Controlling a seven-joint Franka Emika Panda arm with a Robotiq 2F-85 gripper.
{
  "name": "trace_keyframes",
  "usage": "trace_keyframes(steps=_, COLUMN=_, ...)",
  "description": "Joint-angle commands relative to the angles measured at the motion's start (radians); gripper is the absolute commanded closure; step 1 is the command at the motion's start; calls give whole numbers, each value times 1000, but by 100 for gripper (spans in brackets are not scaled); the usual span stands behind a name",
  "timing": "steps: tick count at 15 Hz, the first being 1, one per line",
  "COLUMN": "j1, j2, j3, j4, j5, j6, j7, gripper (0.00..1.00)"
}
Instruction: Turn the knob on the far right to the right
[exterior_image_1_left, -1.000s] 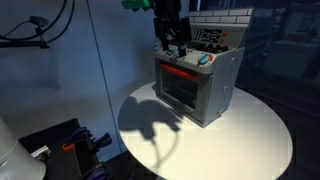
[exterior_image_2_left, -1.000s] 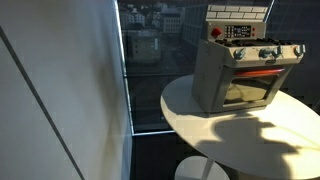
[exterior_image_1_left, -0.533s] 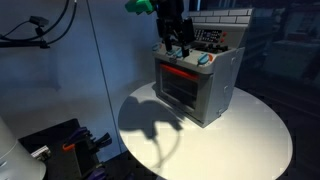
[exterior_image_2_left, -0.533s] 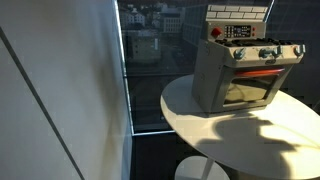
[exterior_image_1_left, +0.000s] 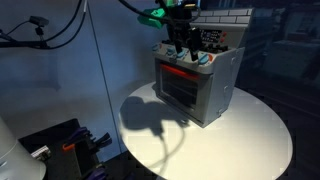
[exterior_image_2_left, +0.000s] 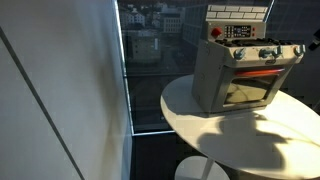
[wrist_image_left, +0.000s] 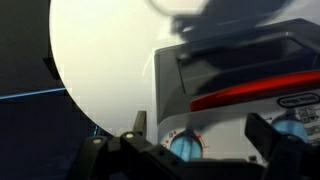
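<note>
A grey toy oven with a red door handle stands on the round white table; it also shows in an exterior view. A row of blue knobs runs along its front top edge. The far right knob shows in both exterior views. My gripper hangs just above the knob row, slightly left of that knob, not touching. In the wrist view the gripper is open and empty, with its two dark fingers either side of a blue knob below it. Another blue knob shows at the right edge.
A grey backsplash panel with buttons rises behind the oven top. A window wall stands beside the table. Dark equipment sits on the floor near the table edge.
The gripper has shifted to the right along the knob row, closer to the far right knob. A tip of the arm now shows at the right edge of an exterior view.
</note>
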Motion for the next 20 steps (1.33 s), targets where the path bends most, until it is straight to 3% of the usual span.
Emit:
trace_keyframes(steps=1, j1=-12, j2=41, j3=19, j4=25, j5=22, j6=75, j7=34, gripper=0)
trace_keyframes(steps=10, j1=-7, j2=80, j3=31, j4=18, j5=41, j6=217, j7=46, gripper=0)
trace_keyframes(steps=20, j1=-3, j2=101, j3=36, j4=10, j5=126, j6=275, j7=28, gripper=0)
